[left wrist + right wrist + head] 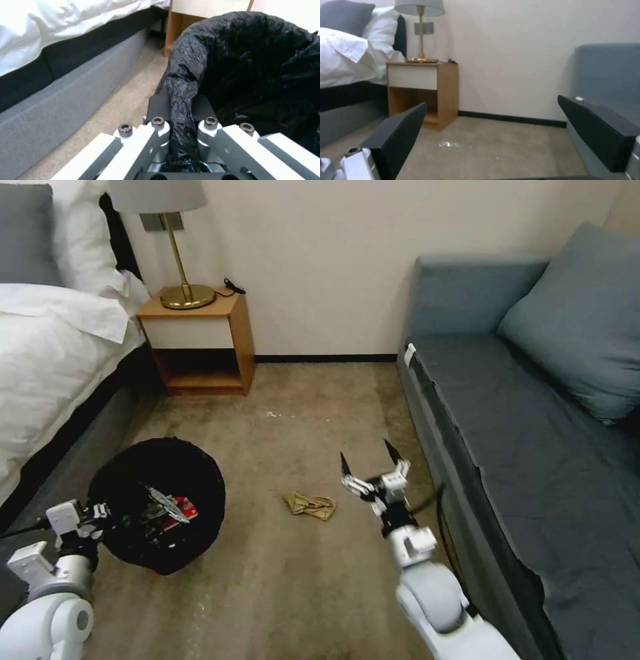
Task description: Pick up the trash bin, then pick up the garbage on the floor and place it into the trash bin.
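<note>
The trash bin [160,473], lined with a crinkly black bag, is held up off the carpet beside the bed, a bit of reddish base showing below. My left gripper [117,511] is shut on its near rim; in the left wrist view the gripper [181,107] pinches the bag-covered rim of the bin [253,62]. Inside the bin lie a red-and-white packet [183,510] and something shiny. A piece of garbage, crumpled tan paper [310,505], lies on the carpet between the bin and my right gripper [370,459]. That gripper hovers open above the floor by the sofa, nothing between its fingers [396,140].
A bed [53,353] runs along the left and a grey-blue sofa [520,413] along the right. A wooden nightstand [200,340] with a brass lamp [180,247] stands at the far wall. A small clear scrap [273,415] lies on the carpet [300,593] farther off.
</note>
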Motion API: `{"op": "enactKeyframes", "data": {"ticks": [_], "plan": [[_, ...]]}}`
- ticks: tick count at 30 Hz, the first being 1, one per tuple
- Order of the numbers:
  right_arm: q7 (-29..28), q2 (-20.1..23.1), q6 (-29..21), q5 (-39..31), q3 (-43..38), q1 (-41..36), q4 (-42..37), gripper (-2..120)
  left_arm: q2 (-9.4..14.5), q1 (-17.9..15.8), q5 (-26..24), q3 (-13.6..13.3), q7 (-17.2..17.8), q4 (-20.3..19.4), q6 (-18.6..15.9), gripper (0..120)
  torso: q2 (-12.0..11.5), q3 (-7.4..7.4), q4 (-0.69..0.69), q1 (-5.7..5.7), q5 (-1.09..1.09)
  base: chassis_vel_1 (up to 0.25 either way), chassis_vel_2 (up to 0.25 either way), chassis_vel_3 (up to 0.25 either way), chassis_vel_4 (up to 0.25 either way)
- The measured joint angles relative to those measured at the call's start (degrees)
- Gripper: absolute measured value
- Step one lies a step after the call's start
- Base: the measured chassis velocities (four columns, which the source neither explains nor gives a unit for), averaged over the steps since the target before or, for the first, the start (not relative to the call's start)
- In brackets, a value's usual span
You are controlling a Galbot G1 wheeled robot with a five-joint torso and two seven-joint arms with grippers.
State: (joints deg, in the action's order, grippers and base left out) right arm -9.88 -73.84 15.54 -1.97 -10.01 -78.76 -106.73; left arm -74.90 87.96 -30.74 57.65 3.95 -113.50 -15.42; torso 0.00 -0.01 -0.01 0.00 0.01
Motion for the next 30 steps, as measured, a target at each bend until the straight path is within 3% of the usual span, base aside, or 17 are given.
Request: {"op": "enactKeyframes", "data": {"ticks": [15, 30], "plan": [[0.84, -0.66, 1.41, -1.31, 0.32, 0.16, 1.43, 100, 0.05, 0.54, -0.47, 0.31, 0.00, -0.49, 0.03, 5, 0.00, 0.00, 0.01, 0.00, -0.01, 0.000, 0.000, 0.000, 0.000], [1.73, 0.26, 1.81, -2.53, 0.41, 1.32, 2.38, 100, -0.10, 0.78, -0.77, 0.51, 0.00, -0.68, 0.16, 5, 0.00, 0.01, 0.00, 0.01, -0.01, -0.072, 0.082, 0.071, -0.076]]}}
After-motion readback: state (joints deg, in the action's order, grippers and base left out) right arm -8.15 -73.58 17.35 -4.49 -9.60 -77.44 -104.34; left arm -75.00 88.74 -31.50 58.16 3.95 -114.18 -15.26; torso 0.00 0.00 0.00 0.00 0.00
